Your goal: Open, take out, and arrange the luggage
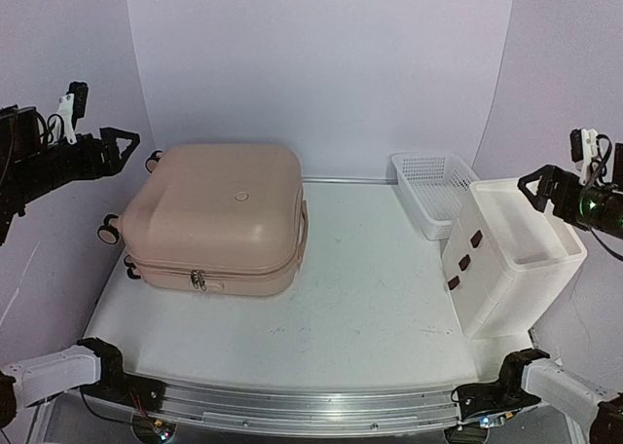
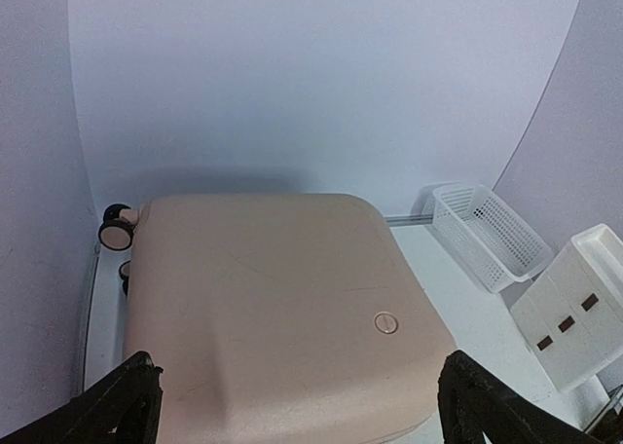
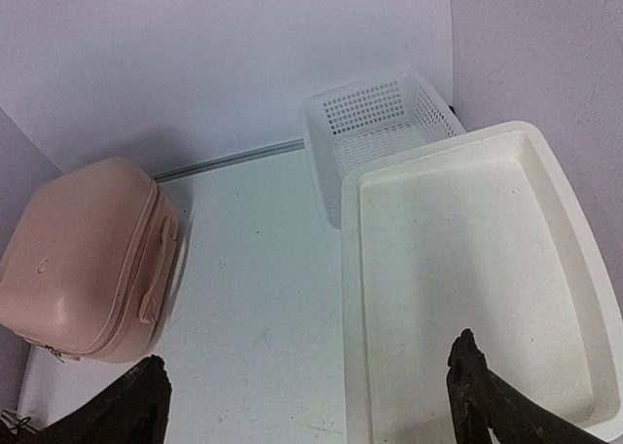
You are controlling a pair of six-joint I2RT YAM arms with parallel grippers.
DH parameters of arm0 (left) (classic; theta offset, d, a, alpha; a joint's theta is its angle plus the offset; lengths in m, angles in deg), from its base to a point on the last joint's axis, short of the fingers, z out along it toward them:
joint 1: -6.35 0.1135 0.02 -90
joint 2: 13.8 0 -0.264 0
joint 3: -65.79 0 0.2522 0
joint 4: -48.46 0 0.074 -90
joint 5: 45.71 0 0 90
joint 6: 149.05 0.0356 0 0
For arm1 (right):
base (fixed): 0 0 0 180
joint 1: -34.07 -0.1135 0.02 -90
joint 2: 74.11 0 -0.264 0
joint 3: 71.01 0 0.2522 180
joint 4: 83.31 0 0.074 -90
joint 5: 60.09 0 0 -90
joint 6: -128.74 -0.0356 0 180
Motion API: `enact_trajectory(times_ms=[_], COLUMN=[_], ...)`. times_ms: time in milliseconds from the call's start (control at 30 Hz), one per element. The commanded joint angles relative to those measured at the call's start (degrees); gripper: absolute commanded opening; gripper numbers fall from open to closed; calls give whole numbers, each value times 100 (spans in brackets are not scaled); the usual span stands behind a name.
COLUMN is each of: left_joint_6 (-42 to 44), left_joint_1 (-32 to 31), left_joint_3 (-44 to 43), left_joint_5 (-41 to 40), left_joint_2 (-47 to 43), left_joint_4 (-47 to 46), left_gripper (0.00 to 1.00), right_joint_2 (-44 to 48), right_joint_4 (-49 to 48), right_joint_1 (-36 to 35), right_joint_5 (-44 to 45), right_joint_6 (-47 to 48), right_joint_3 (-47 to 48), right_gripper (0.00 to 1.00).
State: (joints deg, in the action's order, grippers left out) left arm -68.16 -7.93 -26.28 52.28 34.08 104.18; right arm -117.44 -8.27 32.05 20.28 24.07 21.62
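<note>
The pale pink luggage (image 1: 219, 215) lies flat and zipped shut on the left of the table, wheels to the left, zipper pulls on its near side. It also shows in the left wrist view (image 2: 277, 308) and the right wrist view (image 3: 83, 259). My left gripper (image 1: 119, 148) is open and empty, held high just left of the luggage; in its own view (image 2: 297, 405) it hangs over the shell. My right gripper (image 1: 538, 184) is open and empty, held high over the white drawer cabinet; in its own view (image 3: 307, 395) it hangs over the cabinet's near-left edge.
A white plastic drawer cabinet (image 1: 516, 259) with an open top tray stands at the right; it also shows in the right wrist view (image 3: 467, 288). A white mesh basket (image 1: 433, 191) lies behind it. Bare white table (image 1: 370, 298) lies between the luggage and the cabinet.
</note>
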Motion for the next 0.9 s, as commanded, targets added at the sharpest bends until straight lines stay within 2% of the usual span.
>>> enact_trajectory(times_ms=[0, 167, 500, 633, 867], left_joint_6=[-125, -150, -252, -302, -429], left_joint_1=[281, 599, 996, 1056, 1105], left_joint_3=[253, 560, 727, 540, 27], left_joint_5=[129, 301, 860, 997, 805], left_joint_2=[-89, -113, 241, 634, 1590], left_joint_4=[-250, -258, -132, 14, 160], left_gripper=[100, 99, 100, 100, 99], right_joint_2=[-151, -260, -1212, -1716, -2948], right_joint_4=[-464, -810, -1743, -2160, -2650], right_joint_1=[-126, -254, -703, -1365, -3135], right_joint_5=[512, 671, -269, -272, 368], right_joint_6=[-211, -420, -875, -1058, -1186], right_joint_3=[-317, -736, -969, -915, -537], right_gripper=[98, 98, 98, 98, 98])
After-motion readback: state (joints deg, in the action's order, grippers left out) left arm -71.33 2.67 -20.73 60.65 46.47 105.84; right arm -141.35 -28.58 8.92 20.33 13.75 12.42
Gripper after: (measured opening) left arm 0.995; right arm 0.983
